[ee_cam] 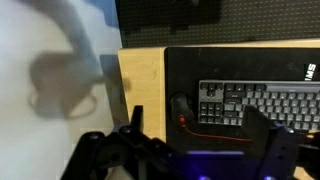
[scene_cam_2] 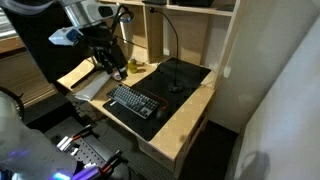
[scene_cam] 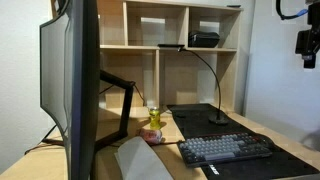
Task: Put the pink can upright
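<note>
The pink can (scene_cam: 151, 134) lies on its side on the wooden desk, just in front of a yellow, clear-topped bottle (scene_cam: 153, 117). It does not show in the wrist view. In an exterior view my gripper (scene_cam: 306, 50) hangs high at the right, well above the desk and far from the can. From above, the gripper (scene_cam_2: 112, 66) hovers over the desk's right part. In the wrist view the gripper (ee_cam: 198, 122) is open. Its two dark fingers (ee_cam: 262, 125) stand wide apart with nothing between them, over the mouse and keyboard.
A keyboard (scene_cam: 225, 148) and a black mouse (ee_cam: 182, 108) lie on a black mat (scene_cam_2: 185, 78). A gooseneck desk lamp (scene_cam: 218, 116) stands behind them. A large monitor (scene_cam: 75, 85) on an arm fills the left. An open wooden shelf (scene_cam: 190, 45) backs the desk.
</note>
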Available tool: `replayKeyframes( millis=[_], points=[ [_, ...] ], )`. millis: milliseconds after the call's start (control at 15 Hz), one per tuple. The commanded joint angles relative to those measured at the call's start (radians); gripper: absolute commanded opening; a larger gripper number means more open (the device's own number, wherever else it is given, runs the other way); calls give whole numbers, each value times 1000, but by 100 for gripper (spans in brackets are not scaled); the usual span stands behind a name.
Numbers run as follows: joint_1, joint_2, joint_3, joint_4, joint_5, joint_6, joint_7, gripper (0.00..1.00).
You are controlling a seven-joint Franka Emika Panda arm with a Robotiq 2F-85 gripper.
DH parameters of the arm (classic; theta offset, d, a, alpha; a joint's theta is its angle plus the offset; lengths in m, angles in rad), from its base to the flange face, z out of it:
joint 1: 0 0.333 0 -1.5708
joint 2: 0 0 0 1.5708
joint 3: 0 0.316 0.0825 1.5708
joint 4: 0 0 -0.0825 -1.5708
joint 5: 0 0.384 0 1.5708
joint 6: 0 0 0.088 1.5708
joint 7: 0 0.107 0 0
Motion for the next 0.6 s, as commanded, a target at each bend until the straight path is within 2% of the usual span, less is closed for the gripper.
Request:
replayKeyframes(
  millis=[0, 67, 133, 333, 533],
  points=[
    [10, 0, -7, 3, -6, -5, 6, 100],
    [-19, 76, 27, 28, -14, -6, 89, 100],
    [-8, 136, 62, 38, -29, 6, 119, 100],
    [132, 246, 105, 59, 82, 67, 98, 100],
    [230, 392, 183, 120, 186, 182, 147, 100]
  ],
)
